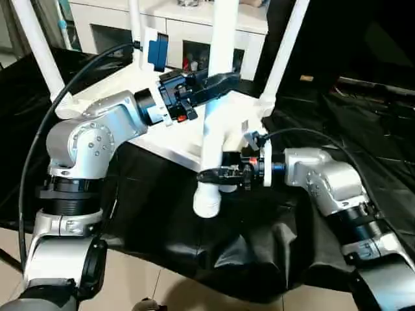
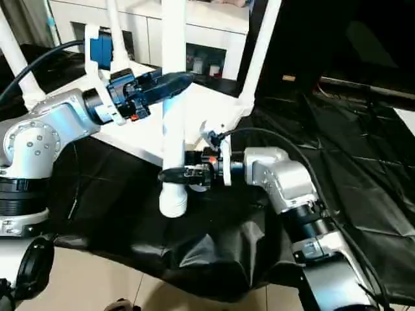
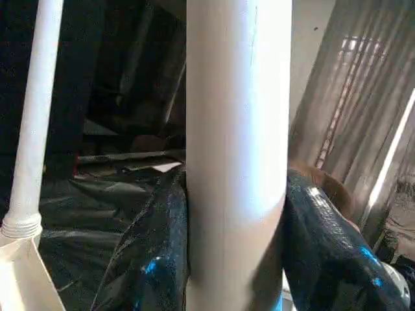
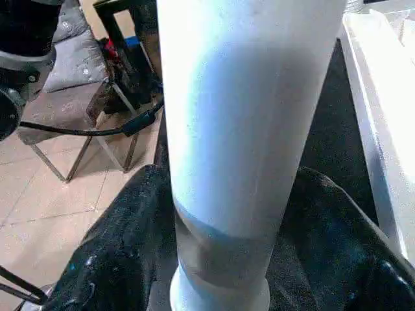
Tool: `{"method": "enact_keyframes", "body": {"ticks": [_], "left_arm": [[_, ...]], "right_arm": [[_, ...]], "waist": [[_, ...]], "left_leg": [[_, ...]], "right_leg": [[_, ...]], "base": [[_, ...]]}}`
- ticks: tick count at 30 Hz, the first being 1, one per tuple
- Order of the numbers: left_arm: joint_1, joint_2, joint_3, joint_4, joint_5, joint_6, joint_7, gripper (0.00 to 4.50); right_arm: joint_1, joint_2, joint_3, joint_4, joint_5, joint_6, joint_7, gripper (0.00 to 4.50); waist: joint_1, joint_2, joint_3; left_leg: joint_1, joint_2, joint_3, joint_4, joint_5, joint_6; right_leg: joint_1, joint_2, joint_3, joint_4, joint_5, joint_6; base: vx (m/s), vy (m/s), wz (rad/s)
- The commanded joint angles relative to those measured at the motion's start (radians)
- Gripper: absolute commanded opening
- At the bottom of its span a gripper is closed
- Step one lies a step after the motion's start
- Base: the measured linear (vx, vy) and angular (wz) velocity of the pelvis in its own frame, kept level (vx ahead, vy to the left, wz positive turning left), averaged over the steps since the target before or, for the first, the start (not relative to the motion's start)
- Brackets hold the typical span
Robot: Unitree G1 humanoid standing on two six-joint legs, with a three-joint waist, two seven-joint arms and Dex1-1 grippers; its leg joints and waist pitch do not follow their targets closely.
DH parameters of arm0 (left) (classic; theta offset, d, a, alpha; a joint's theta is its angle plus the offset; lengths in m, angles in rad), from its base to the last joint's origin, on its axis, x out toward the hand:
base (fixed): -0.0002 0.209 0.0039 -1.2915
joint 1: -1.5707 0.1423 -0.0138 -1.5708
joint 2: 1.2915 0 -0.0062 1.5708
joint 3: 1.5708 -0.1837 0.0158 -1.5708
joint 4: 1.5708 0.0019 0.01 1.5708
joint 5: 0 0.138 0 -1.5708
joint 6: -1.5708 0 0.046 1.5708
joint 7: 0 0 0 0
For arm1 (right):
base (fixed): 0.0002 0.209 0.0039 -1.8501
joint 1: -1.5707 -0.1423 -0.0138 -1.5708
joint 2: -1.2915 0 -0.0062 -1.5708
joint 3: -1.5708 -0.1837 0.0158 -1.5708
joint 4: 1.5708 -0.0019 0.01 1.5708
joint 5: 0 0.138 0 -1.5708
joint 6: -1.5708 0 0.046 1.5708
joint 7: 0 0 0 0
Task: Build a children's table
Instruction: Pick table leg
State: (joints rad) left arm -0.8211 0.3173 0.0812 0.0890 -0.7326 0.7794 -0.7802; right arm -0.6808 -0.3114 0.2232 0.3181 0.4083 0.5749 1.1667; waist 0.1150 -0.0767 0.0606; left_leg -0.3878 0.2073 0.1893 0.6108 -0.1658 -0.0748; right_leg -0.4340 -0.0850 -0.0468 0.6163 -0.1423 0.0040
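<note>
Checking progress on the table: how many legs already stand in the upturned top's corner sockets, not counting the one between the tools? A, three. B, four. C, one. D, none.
A: three legs rise from sockets of the top; the fourth sits between both tools.

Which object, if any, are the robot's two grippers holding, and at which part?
Both hold the near upright white plastic tube leg: left gripper at mid-length, right gripper just above its lower end.

Even indoor light, daylight glowing through a curtain [image 3: 353,116], bluish sheen on the close, soft-focused leg [image 4: 246,123].
</note>
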Motion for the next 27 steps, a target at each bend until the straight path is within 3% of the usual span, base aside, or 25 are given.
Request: {"method": "enact_keyframes", "body": {"ticks": [1,10,27], "left_arm": [[-0.021,0.000,0.001,0.001,-0.005,0.003,-0.007,1.65],[-0.036,-0.011,0.018,0.020,-0.005,-0.010,0.002,1.65],[-0.036,-0.023,0.042,0.009,-0.038,0.002,0.002,1.64]], "right_arm": [[-0.017,-0.010,-0.002,-0.001,-0.010,-0.017,0.013,2.94],[-0.012,-0.012,0.023,-0.010,-0.003,-0.006,0.065,2.94],[-0.019,0.046,0.009,0.059,-0.021,-0.024,0.026,2.94]], "waist": [[0.001,0.008,-0.077],[0.001,0.008,-0.076],[0.001,0.009,-0.077]], "left_leg": [[0.019,0.012,-0.008,-0.073,-0.231,-0.046],[0.020,0.013,-0.008,-0.073,-0.236,-0.042],[0.021,0.013,-0.009,-0.075,-0.241,-0.045]], "right_leg": [[0.060,-0.040,0.025,-0.064,-0.301,-0.156],[0.058,-0.040,0.025,-0.065,-0.309,-0.155],[0.058,-0.042,0.025,-0.064,-0.306,-0.161]], "base": [[0.000,0.000,0.00],[0.000,0.000,0.00],[0.000,0.000,0.00]]}}
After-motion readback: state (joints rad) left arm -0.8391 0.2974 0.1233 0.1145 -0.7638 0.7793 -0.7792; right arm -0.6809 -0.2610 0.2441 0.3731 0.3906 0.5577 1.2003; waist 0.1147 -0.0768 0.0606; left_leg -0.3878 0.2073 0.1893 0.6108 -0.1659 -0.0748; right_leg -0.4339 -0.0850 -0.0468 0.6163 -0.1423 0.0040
